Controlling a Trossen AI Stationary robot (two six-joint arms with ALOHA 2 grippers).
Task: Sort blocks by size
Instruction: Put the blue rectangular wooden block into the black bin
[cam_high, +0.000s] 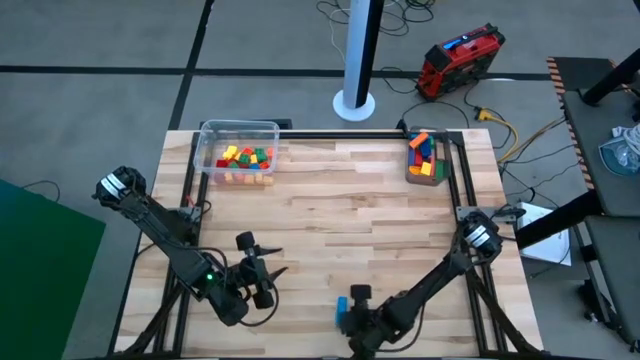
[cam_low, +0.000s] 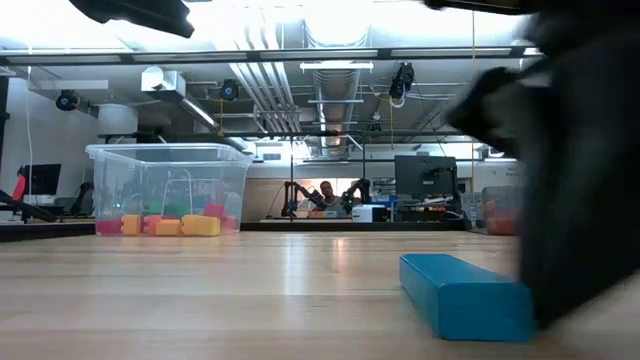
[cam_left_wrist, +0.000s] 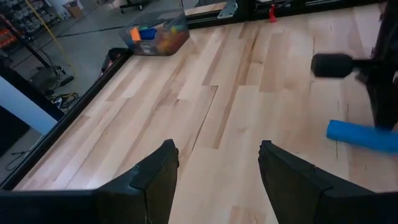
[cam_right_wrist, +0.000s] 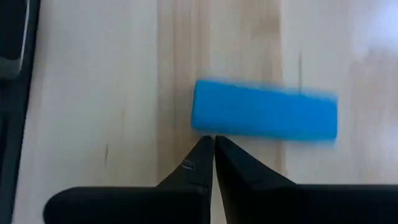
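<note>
Right pincer (cam_right_wrist: 213, 146), fingers together, hangs just beside the blue bar (cam_right_wrist: 264, 118) on the counter (cam_high: 350, 220); left pincer (cam_left_wrist: 214, 165) apart, well away from that bar.

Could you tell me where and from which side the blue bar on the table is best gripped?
Probably from straight above, at the middle of the blue bar, pinching across its narrow width. It lies flat with bare wood along both long sides. The right claw, shut beside it, must open first.
</note>
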